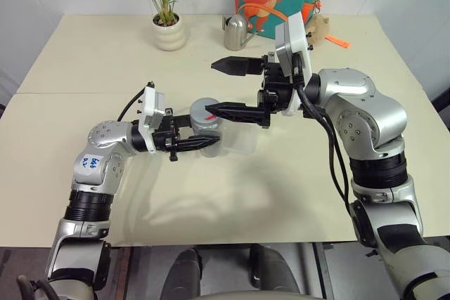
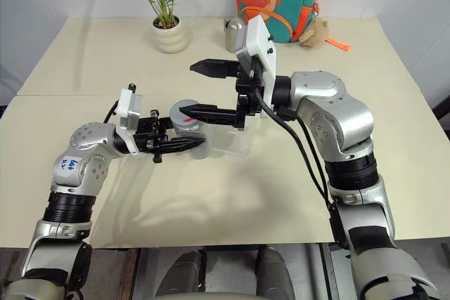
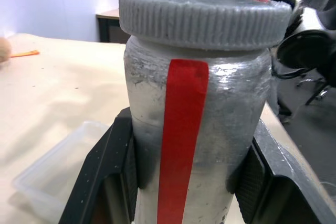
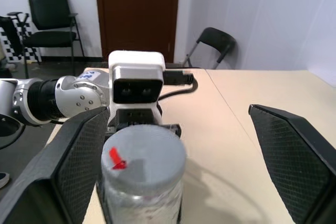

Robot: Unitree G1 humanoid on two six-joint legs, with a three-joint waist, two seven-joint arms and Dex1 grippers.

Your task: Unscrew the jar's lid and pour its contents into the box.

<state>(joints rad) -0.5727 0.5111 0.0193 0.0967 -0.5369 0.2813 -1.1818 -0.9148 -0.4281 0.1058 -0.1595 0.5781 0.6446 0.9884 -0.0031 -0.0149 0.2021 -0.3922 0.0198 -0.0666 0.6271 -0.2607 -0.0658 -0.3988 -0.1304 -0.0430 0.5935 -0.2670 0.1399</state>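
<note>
Over the middle of the cream table (image 1: 295,194), your left gripper (image 1: 199,135) is clenched around the jar (image 3: 191,129), its 2 black fingers (image 3: 105,177) pressed against opposite sides of the glass below the lid (image 3: 205,18). The jar stands upright in that grip, held above the tabletop, with the grey ribbed lid on top and a red stripe running down its side. Your right gripper (image 1: 232,89) hangs spread wide at lid height, 1 finger (image 4: 79,166) just beside the lid's edge and the other well clear of it, grasping nothing. The box (image 1: 242,138) sits on the table to the right of the jar, close to it. You cannot make out the jar's contents through the clouded glass.
</note>
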